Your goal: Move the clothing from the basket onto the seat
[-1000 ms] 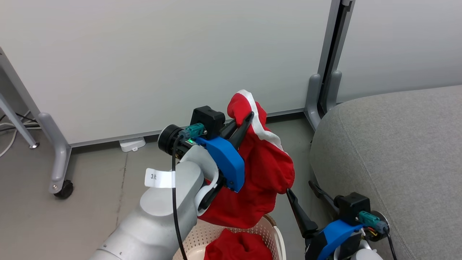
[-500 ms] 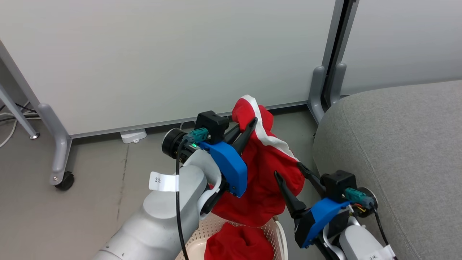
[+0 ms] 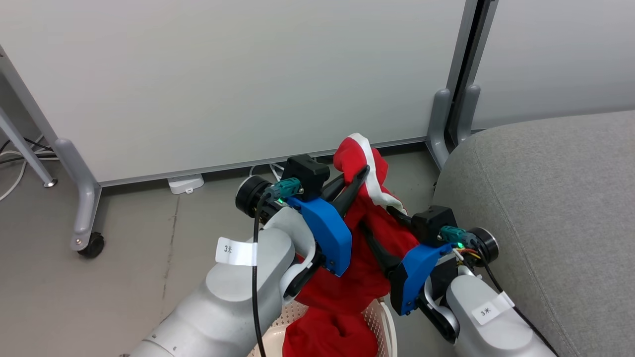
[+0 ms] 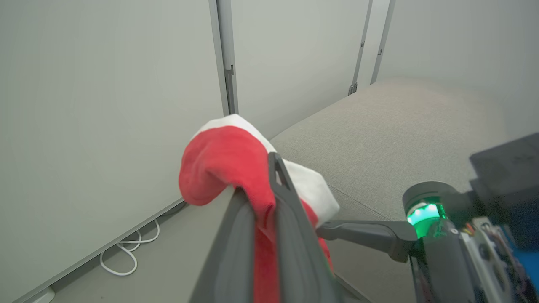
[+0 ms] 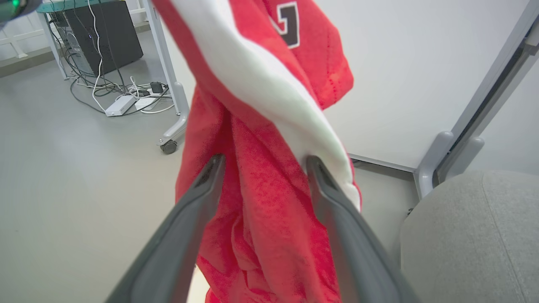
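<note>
Left gripper (image 3: 360, 174): jaws clamped on the top fold of a red garment (image 3: 364, 282) with a white stripe, which hangs above the basket (image 3: 278, 325) at 6 o'clock. Right gripper (image 3: 378, 219): jaws parted, one finger either side of the hanging cloth. A second red garment (image 3: 327, 339) lies in the basket. The grey seat (image 3: 545, 198) is at 3 o'clock. Both forearm tags (image 3: 235, 250) read "3" plus an unclear character. The garment print (image 5: 288, 23) is cut off.
</note>
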Motion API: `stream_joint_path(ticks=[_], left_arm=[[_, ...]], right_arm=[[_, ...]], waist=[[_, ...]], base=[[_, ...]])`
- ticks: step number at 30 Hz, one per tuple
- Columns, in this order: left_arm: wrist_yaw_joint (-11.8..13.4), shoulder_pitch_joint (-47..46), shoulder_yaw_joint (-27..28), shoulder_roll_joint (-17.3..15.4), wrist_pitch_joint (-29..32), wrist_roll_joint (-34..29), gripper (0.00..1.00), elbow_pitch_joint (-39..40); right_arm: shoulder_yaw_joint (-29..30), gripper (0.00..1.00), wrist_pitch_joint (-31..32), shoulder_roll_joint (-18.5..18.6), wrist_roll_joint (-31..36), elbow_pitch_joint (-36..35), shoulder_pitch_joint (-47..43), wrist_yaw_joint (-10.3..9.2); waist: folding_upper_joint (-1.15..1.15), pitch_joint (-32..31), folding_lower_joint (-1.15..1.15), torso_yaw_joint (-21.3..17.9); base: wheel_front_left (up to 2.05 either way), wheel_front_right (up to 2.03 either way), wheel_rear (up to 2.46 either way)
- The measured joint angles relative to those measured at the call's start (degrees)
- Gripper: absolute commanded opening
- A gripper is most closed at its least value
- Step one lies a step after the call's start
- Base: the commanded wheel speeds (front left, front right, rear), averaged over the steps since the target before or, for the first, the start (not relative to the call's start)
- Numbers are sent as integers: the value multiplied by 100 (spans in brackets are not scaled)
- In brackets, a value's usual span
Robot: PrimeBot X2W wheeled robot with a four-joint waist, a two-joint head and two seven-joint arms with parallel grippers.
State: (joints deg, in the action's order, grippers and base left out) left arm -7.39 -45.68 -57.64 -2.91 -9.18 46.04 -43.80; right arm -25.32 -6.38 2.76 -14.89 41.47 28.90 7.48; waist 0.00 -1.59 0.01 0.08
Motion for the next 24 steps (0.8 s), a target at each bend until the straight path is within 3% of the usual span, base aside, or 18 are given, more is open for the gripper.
stream_joint_path(ticks=[9, 19, 20, 21, 22, 24], left_arm=[[0, -3, -263, 0, -5, 226, 0, 230], [1, -3, -478, 1, -29, 416, 0, 380], [2, -3, -495, 0, -37, 441, 0, 382], [3, -3, -515, 0, -45, 441, 0, 382], [4, -3, -536, 0, -52, 447, 0, 381], [12, -9, -554, 1, -62, 479, 0, 368]], right_arm=[[-385, 100, -33, 1, 159, 821, 555, 1], [-678, 100, -164, 2, -374, 1238, 739, 0], [-734, 74, -186, 2, -472, 1265, 745, 0], [-806, 16, -198, 2, -552, 1279, 754, 1], [-861, 0, -220, 2, -622, 1290, 764, 1], [-990, 0, -268, 2, -765, 1321, 789, 0]], waist=[[0, -85, 0, 82], [0, -126, 0, 140], [0, -126, 0, 142], [0, -125, 0, 142], [0, -124, 0, 142], [0, -119, -1, 138]], base=[[0, 0, 0], [0, 0, 0], [0, 0, 0], [0, 0, 0], [0, 0, 0], [0, 0, 0]])
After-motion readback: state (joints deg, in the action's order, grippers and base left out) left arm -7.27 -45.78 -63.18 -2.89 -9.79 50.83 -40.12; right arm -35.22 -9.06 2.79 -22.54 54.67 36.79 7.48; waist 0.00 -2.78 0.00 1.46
